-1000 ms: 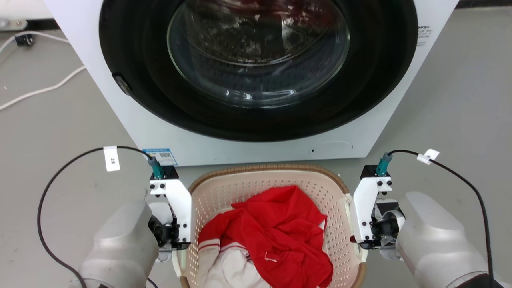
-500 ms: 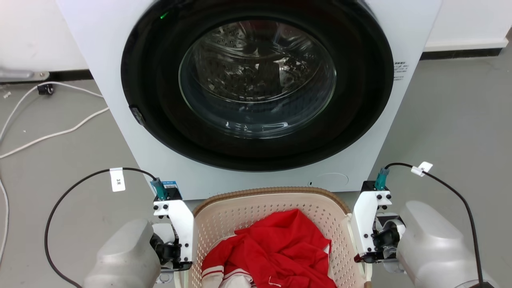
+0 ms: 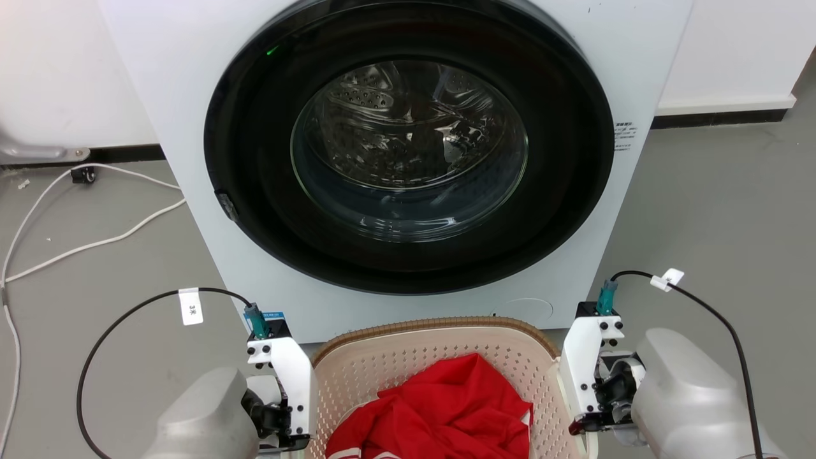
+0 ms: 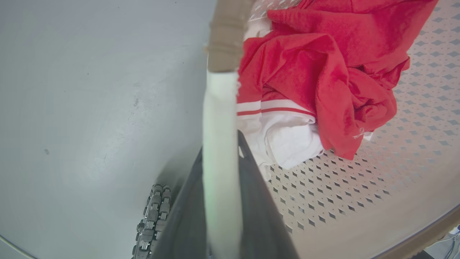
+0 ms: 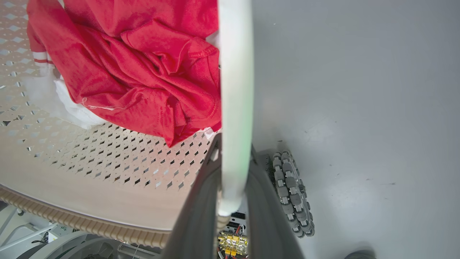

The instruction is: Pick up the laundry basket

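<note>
Two grips set: our left gripper point(image 4: 220, 144) and right gripper point(image 5: 234, 144) each clamp a white handle point(image 4: 220, 100) | laundry basket point(image 3: 433, 325) near, before washing machine point(image 3: 637, 51) | step: likely lifting | next: we raise both sides level.

Head camera tilted upward: washing machine point(image 3: 637, 64) slid down-frame, wall point(image 3: 733, 51) appeared upper right. Laundry basket point(image 3: 433, 324) rim came to overlap machine's bottom edge; less red garment point(image 3: 446, 408) in frame.

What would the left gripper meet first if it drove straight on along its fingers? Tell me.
The left gripper straddles the white handle of the laundry basket, so pushing on would likely press into that handle first. Past it lies the grey floor, though depth is unclear.
</note>
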`<state>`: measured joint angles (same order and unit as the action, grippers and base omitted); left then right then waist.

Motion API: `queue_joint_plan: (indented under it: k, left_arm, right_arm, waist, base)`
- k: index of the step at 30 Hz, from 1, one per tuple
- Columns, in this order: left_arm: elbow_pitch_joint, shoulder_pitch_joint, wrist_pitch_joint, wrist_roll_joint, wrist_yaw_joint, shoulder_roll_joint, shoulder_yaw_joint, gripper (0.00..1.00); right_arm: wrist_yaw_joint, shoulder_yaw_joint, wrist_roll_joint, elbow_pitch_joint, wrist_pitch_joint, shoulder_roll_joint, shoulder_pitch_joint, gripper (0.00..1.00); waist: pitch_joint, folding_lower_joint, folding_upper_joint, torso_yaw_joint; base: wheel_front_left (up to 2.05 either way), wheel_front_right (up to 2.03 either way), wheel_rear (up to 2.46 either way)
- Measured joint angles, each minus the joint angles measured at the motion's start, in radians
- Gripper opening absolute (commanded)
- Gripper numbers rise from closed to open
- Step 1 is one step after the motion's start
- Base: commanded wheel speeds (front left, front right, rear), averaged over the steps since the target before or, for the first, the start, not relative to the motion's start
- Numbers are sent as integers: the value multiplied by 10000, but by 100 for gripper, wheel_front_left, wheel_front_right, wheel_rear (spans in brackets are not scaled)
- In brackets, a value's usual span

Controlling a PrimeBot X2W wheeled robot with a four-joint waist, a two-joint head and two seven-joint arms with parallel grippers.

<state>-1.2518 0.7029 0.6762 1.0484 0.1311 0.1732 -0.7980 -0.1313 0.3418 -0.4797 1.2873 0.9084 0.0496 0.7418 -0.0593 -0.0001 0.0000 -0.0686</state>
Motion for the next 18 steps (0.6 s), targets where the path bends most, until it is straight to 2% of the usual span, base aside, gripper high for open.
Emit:
queue_joint_plan:
  k: [18]
  left_arm:
    - [-17, -226, -17, 288, -2, -65, -79, 0]
  right_arm:
    - [2, -84, 209, 12, 115, -27, -128, 0]
  waist:
    - [-212, 1, 0, -10]
  base:
    - [0, 0, 0]
